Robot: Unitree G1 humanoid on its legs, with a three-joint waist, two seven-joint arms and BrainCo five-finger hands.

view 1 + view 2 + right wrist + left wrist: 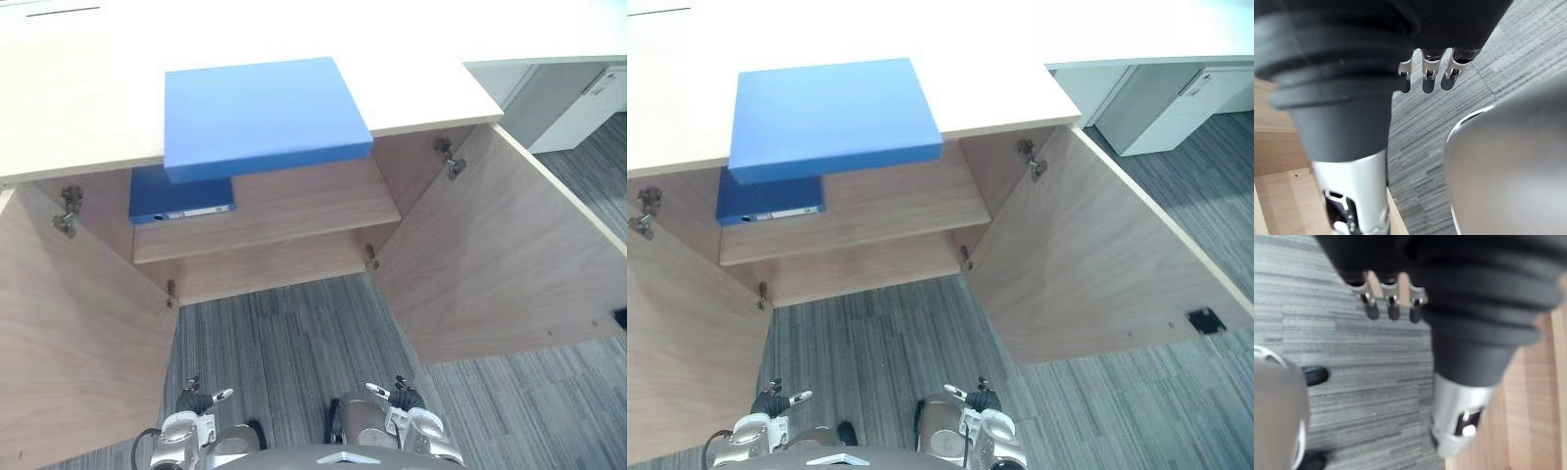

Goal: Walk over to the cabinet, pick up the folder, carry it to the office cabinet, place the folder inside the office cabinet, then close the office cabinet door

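Note:
A light blue folder lies flat on the pale wooden top of the cabinet, its near edge sticking out over the open front. Below it a darker blue binder rests on the left of the inner shelf. Both cabinet doors stand wide open. My left hand and right hand hang low at my sides, well short of the cabinet. In the wrist views the left hand's fingers and the right hand's fingers are straight over the carpet and hold nothing.
The left door and right door swing out toward me on either side, leaving a strip of grey carpet between them. A white cabinet stands at the far right beyond the wooden one.

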